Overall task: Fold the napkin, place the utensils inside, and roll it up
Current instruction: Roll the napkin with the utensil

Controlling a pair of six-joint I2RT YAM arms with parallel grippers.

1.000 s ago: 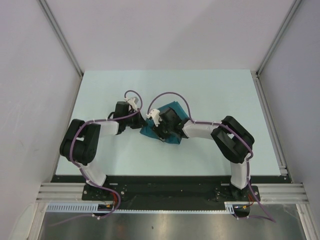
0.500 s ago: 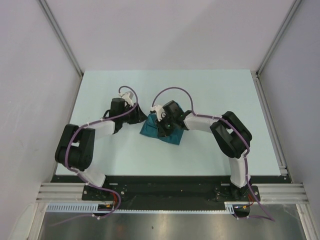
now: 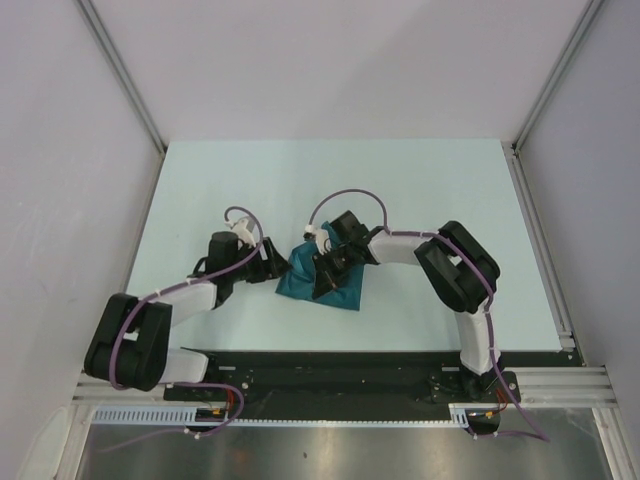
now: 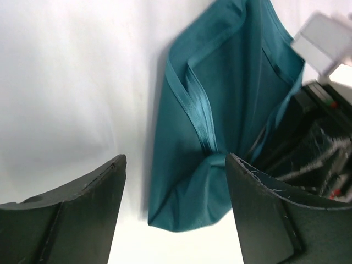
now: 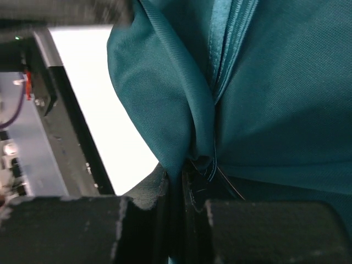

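Observation:
The teal napkin (image 3: 335, 290) lies bunched and folded near the middle of the table, its hemmed edges showing in the left wrist view (image 4: 220, 110). My right gripper (image 3: 322, 268) sits on top of it, shut on a pinch of cloth (image 5: 181, 165) between its fingers. My left gripper (image 3: 281, 268) stands open just left of the napkin; a rounded corner of cloth (image 4: 187, 203) lies between its spread fingers (image 4: 82, 209), not held. The utensils are out of view.
The pale table (image 3: 200, 180) is bounded by grey walls on the left, right and back. A metal rail (image 3: 330, 385) with both arm bases runs along the near edge. The right arm's black body (image 4: 319, 154) shows close by in the left wrist view.
My left gripper has opened, let go of the napkin and drawn back down-left. My right gripper has closed on the cloth and shifted slightly nearer, pulling the napkin with it.

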